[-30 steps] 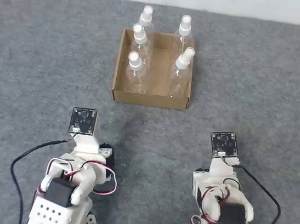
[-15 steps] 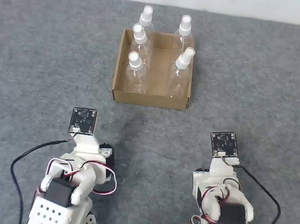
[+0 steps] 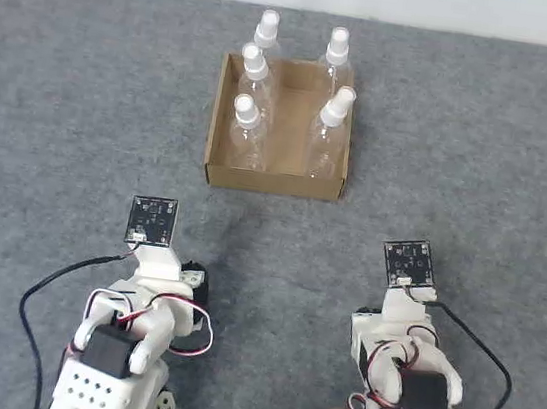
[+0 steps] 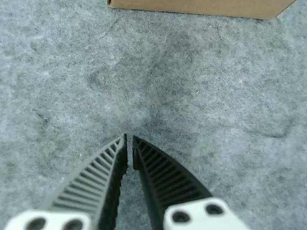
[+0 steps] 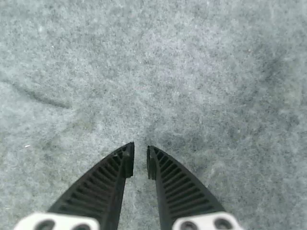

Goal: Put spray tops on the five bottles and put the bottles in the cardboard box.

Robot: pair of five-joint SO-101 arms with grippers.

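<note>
The cardboard box [image 3: 215,172] sits at the far middle of the grey mat. Several clear bottles stand upright in it, each with a white spray top, such as the near-left bottle [image 3: 246,130] and the near-right bottle [image 3: 332,127]. Both arms are folded back at the near edge, well short of the box: the left arm [image 3: 144,283] and the right arm [image 3: 401,327]. My left gripper [image 4: 129,139] is shut on nothing, just above bare mat. My right gripper [image 5: 140,146] is also shut and empty, with a thin slit between its tips.
The box's near wall [image 4: 192,7] shows in the left wrist view, far beyond the fingertips. Grey mat [image 3: 83,119] surrounds the box on all sides. Black cables [image 3: 40,295] loop beside both arm bases.
</note>
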